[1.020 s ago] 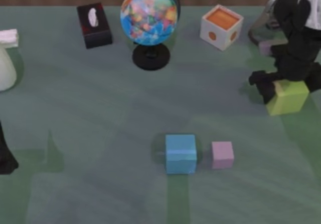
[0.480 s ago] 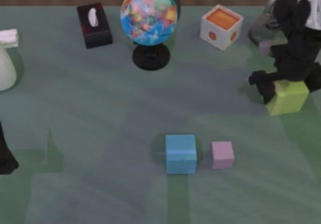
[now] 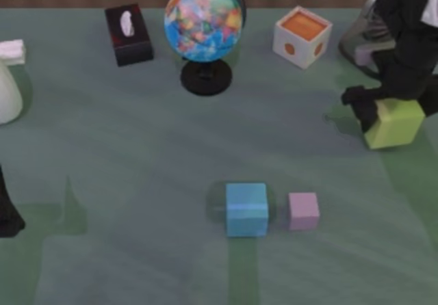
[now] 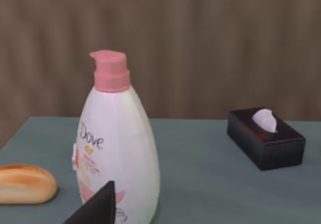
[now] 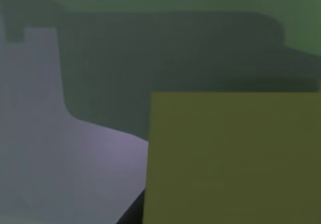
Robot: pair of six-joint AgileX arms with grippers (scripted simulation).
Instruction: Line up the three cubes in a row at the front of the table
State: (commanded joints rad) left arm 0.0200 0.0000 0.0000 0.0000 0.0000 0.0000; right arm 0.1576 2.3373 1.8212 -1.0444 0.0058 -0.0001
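Right gripper clamping yellow-green cube at table's right — risking slippage from an off-centre hold, or nudging blue cube and pink cube during placement.

Item count on the counter:

- Cubes: three. One light-blue cube, one pink-lilac cube, one yellow-green cube.
- Globe: one.
- Black tissue box: one.
- White box with orange top: one.
- Lotion bottle: one.
- Bread roll: one.
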